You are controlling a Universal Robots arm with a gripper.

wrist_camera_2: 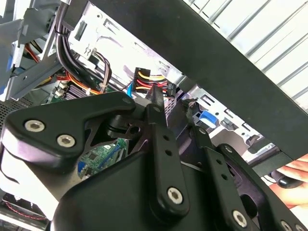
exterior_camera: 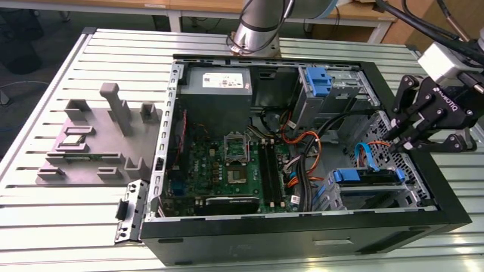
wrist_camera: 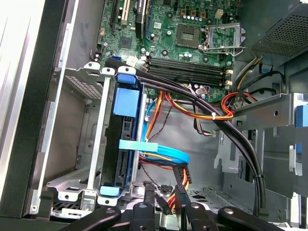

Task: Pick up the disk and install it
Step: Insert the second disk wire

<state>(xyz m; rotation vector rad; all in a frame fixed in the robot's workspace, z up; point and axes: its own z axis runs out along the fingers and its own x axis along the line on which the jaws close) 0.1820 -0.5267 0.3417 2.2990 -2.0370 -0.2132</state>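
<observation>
While the claw (exterior_camera: 400, 143) hangs released and empty above the drive cage (wrist_camera: 98, 134), the disk (wrist_camera: 126, 102) sits slotted edge-on inside it, so installation looks nearly done, and any final press calls for clearing the cables (wrist_camera: 192, 94).

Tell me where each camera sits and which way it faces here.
Exterior view: off the arm, above the table, looking down into the open computer case; the arm and gripper show, and the disk sits edge-on in its cage.
First wrist view: on the arm, looking past the gripper into the case at the disk.
Second wrist view: on the arm, close behind the gripper, facing the case wall; a person's hand shows.
Shared: exterior and first wrist views both show the disk.
</observation>
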